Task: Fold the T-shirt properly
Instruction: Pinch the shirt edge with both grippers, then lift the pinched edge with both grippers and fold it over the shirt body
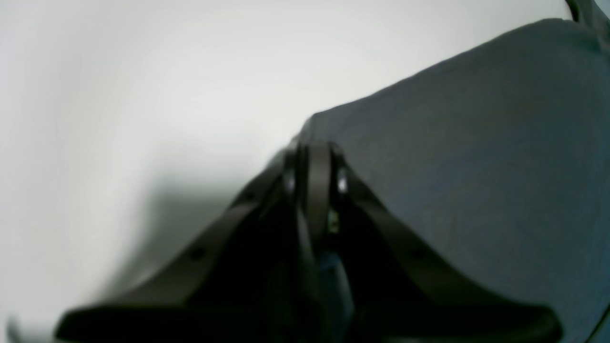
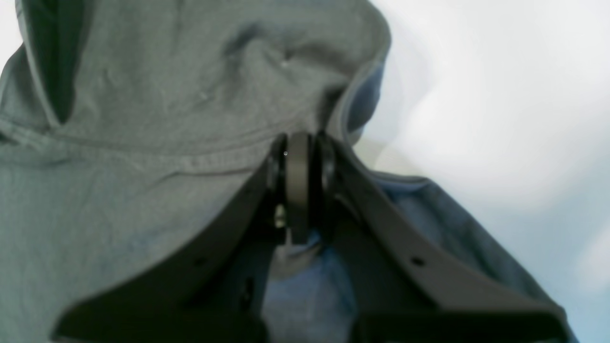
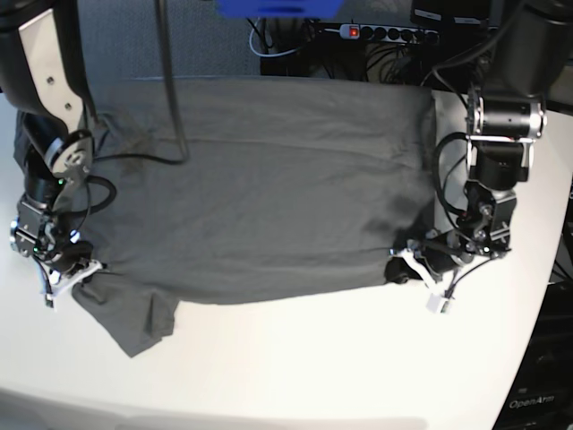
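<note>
Base view looks down from above on the whole table [image 3: 295,358]; both wrist views sit close, sharing the T-shirt [image 3: 269,188] at 3 and 9 o'clock.

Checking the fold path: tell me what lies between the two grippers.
In the base view, only the T-shirt spans the stretch between the left gripper and the right gripper, with bare white table just in front of its near edge.

Dark grey T-shirt [image 3: 260,188] lies spread wide and mostly flat, one short sleeve splayed out at a near corner, fabric lightly wrinkled.
</note>
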You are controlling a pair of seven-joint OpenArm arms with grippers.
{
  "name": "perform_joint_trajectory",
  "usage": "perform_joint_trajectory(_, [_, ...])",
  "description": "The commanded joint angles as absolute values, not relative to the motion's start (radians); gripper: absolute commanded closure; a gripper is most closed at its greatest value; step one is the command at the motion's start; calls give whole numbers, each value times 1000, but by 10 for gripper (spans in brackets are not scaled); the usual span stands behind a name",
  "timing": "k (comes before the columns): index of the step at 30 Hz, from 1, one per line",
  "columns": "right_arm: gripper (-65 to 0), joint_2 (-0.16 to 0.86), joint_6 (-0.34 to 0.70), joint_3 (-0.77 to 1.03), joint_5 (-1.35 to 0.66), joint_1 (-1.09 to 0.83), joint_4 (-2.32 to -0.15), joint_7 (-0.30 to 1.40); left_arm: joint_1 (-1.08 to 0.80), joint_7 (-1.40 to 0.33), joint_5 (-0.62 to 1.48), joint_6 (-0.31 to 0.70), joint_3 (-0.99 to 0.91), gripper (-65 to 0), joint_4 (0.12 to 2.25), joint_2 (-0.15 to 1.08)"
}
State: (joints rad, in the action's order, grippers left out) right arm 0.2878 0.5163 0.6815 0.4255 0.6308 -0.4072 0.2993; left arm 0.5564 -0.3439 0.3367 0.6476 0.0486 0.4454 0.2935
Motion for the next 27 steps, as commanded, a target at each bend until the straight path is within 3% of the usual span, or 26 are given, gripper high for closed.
perform_joint_trajectory(1, [-9, 268, 536, 677, 496, 599, -406, 476, 542, -458, 228, 585, 56, -25, 433, 309])
perform_joint_trajectory(12, [-12, 159, 541, 608, 498, 406, -920, 476, 542, -458, 234, 590, 56, -25, 435, 309])
perform_joint_trajectory(22, [-9, 99, 542, 542, 492, 311, -1208, 467, 536, -458, 236, 595, 54, -25, 437, 309])
perform_joint_trajectory(27, [-9, 84, 638, 545, 492, 311, -1279, 470, 478, -470, 240, 595, 35, -25, 542, 309])
